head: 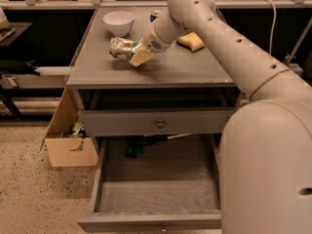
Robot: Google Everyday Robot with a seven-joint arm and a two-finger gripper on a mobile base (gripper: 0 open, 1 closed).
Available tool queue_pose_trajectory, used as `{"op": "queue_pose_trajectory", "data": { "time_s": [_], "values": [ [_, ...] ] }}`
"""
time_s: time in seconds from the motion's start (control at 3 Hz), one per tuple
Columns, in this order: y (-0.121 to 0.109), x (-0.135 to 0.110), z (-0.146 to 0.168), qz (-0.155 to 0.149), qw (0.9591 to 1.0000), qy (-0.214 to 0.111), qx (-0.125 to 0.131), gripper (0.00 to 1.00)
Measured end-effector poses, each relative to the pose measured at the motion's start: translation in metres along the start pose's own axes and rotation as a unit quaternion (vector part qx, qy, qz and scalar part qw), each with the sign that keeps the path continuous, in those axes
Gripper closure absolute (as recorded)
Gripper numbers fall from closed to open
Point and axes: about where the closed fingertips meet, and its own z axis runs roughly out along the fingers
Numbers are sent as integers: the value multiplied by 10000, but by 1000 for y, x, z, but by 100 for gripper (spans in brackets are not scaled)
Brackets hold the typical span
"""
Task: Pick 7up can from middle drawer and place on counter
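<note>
The 7up can (pixel 120 48), green, white and silver with dented sides, lies on its side in my gripper (pixel 130 53) over the left half of the counter (pixel 165 69). Whether it touches the counter top I cannot tell. The gripper is opening around the can, with one tan finger (pixel 140 58) showing at the can's right end. The middle drawer (pixel 158 195) stands pulled out below, and its grey floor holds dark and blue things at the back.
A white bowl (pixel 119 22) stands at the counter's back left and a yellow sponge (pixel 191 42) at the back right. A dark blue can (pixel 156 14) peeks from behind my arm. A shut drawer front with a knob (pixel 160 124) lies above the open drawer. A cardboard box (pixel 68 141) stands on the floor to the left.
</note>
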Motion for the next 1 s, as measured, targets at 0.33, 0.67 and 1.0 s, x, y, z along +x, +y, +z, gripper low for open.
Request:
{"op": "queue_pose_trajectory", "data": {
  "time_s": [0.33, 0.67, 1.0],
  "values": [
    [-1, -2, -1, -18, 10000, -29, -3, 28],
    [0, -5, -3, -66, 9999, -85, -10, 0],
    [0, -5, -3, -76, 9999, -93, -11, 0]
  ]
}}
